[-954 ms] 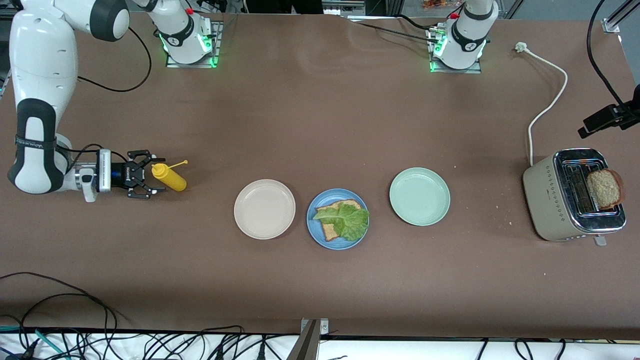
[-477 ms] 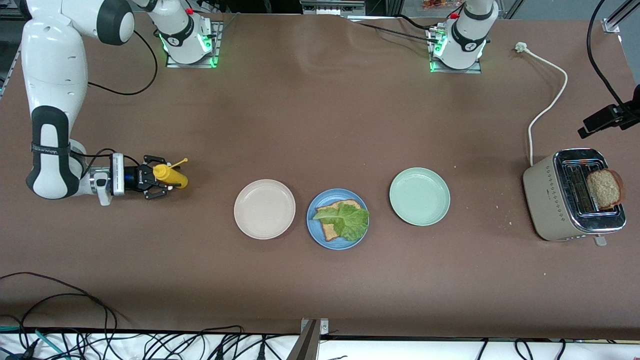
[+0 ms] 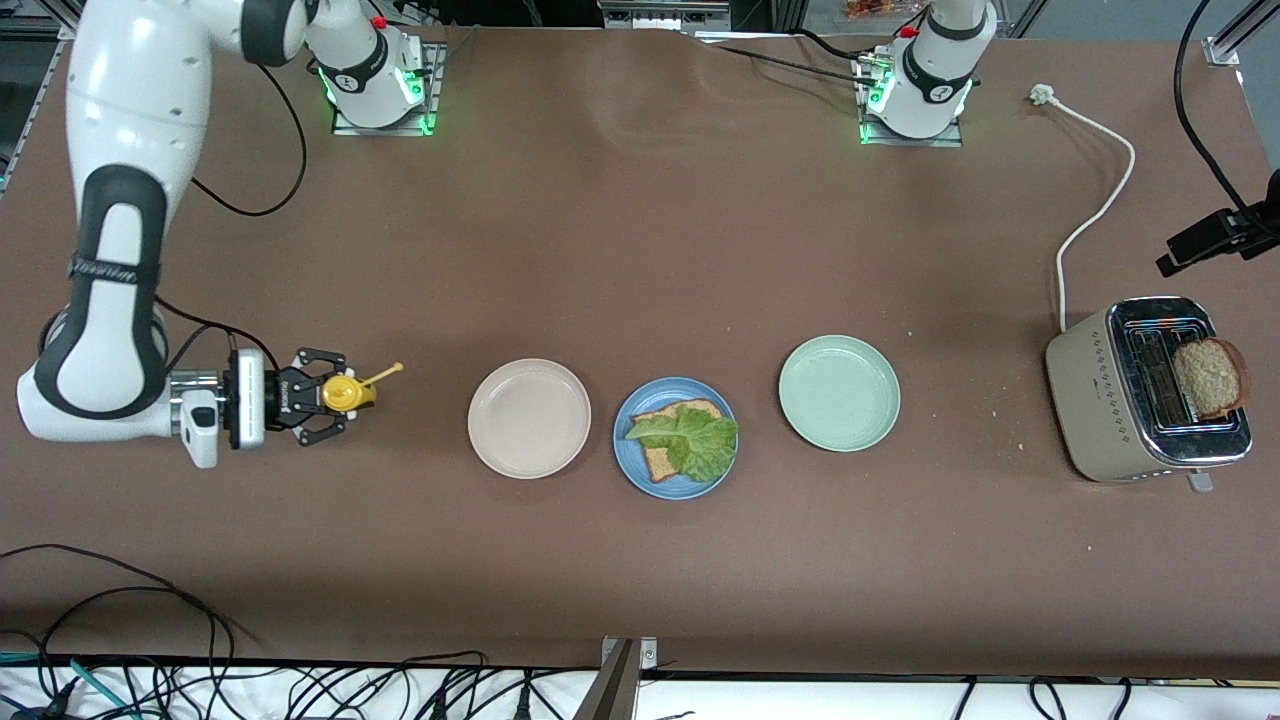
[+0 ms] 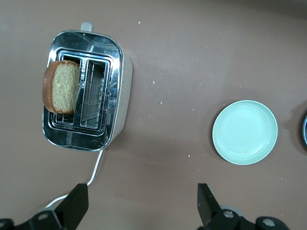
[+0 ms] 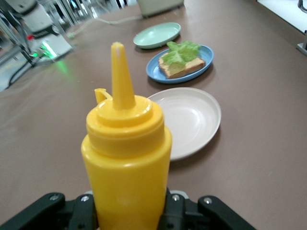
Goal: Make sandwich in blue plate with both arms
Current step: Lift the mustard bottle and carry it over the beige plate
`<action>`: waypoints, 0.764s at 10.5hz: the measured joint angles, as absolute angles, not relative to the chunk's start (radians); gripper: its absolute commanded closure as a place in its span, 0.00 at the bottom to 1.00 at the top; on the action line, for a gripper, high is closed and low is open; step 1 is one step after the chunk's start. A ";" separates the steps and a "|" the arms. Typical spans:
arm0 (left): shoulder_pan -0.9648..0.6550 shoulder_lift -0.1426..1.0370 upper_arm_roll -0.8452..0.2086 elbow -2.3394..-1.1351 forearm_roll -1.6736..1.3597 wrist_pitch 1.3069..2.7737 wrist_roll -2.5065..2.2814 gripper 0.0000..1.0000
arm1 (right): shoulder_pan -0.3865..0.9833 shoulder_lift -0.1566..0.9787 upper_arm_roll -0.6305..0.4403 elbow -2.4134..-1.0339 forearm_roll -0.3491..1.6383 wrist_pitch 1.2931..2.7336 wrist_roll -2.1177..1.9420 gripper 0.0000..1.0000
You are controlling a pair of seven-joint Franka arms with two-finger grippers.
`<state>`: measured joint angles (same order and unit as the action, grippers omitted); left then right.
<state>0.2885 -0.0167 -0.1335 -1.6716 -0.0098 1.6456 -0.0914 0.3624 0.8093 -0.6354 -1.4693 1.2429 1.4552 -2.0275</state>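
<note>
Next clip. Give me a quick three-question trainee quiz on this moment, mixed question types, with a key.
1. True or false: the slice of brown bread standing in the beige toaster already lies on the round blue plate.
2. What does the right gripper hold?
A. crinkled green lettuce leaf
B. yellow plastic squeeze bottle
C. round pale green plate
3. Fill in: the left gripper hangs, jaws open, over the table between the toaster and the ____ plate.

Key: 1 false; 2 B; 3 pale green.
</note>
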 measured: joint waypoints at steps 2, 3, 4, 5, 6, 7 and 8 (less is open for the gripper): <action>0.290 -0.017 -0.133 -1.672 -0.010 1.646 -0.091 0.00 | 0.567 0.788 -0.741 -1.386 1.213 1.563 -1.794 1.00; 0.291 -0.016 -0.133 -1.672 -0.010 1.646 -0.091 0.00 | 0.657 0.788 -0.776 -1.358 1.174 1.624 -1.687 1.00; 0.291 -0.016 -0.133 -1.672 -0.010 1.646 -0.091 0.00 | 0.733 0.789 -0.793 -1.336 1.117 1.690 -1.586 1.00; 0.292 -0.016 -0.133 -1.672 -0.010 1.646 -0.091 0.00 | 0.797 0.790 -0.796 -1.320 1.046 1.750 -1.487 1.00; 0.292 -0.016 -0.133 -1.672 -0.010 1.646 -0.091 0.00 | 0.852 0.792 -0.797 -1.314 0.981 1.795 -1.402 1.00; 0.292 -0.016 -0.132 -1.672 -0.010 1.646 -0.091 0.00 | 0.903 0.794 -0.797 -1.313 0.905 1.838 -1.320 1.00; 0.292 -0.016 -0.132 -1.672 -0.010 1.646 -0.091 0.00 | 0.948 0.799 -0.797 -1.313 0.839 1.882 -1.234 1.00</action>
